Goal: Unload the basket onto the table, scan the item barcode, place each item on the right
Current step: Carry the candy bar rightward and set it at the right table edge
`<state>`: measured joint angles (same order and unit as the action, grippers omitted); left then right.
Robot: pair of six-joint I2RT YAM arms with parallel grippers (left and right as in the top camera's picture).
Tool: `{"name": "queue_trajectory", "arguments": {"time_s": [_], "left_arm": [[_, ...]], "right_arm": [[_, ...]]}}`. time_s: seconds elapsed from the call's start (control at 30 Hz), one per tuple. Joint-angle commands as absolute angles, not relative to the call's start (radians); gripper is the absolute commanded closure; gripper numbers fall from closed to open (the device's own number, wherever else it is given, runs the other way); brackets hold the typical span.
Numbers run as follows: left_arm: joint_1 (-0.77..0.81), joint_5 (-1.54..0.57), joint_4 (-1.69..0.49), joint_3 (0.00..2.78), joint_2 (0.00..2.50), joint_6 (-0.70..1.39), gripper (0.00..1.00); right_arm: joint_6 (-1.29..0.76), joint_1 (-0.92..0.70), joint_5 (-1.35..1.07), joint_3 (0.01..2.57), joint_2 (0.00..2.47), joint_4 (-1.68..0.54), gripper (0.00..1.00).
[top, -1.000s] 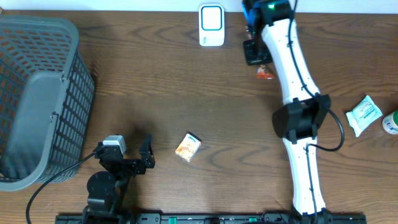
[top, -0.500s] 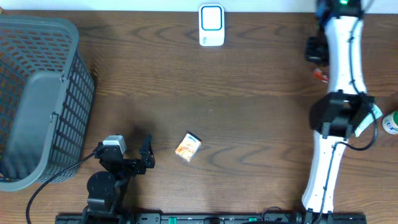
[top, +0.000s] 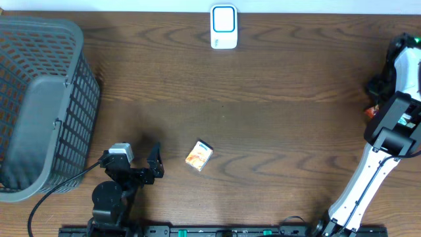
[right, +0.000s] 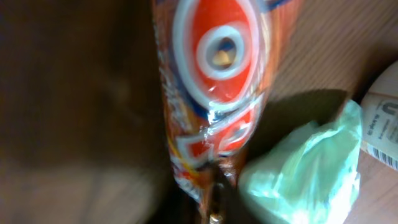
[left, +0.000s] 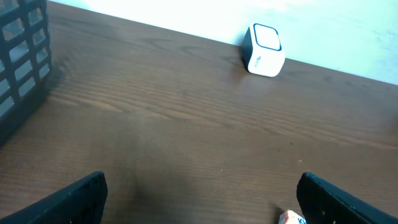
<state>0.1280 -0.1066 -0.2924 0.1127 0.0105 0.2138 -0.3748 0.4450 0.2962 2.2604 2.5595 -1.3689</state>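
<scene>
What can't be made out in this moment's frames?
Right hand: overhead, partly under its arm; open or shut unclear.
Orange packet: right wrist, too close and blurred; print unreadable, no barcode seen.
Small box: overhead, too small to read; left wrist, cut by bottom edge.

Overhead looks straight down; left wrist, low, faces the scanner point(top: 223, 27) both share — right wrist close-up.

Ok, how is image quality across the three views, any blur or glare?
Overhead: sharp, evenly lit, soft shadow beside the basket. Left wrist: crisp, scanner clear. Right wrist: too close, orange packet blurred with glare, left half dark.
</scene>
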Motion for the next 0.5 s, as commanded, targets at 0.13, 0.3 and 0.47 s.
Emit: {"name": "queue_trajectory", "arguments": {"time_s": [0.13, 0.3, 0.47], "left_arm": [[0.126, -0.12, -0.322, 0.099, 0.004, 0.223, 0.02], [0.126, -0.12, -0.322, 0.099, 0.004, 0.223, 0.02], [0.125, -0.12, -0.322, 0.099, 0.004, 0.223, 0.02]], "right_arm": [[-0.346, 0.461, 0.282, 2.306, 2.525, -1.406, 0.01], [-0.336, 0.439, 0.17, 2.514, 2.488, -1.5, 0.01], [-0.336, 0.409, -0.037, 2.653, 2.448, -1.531, 0.01]]}}
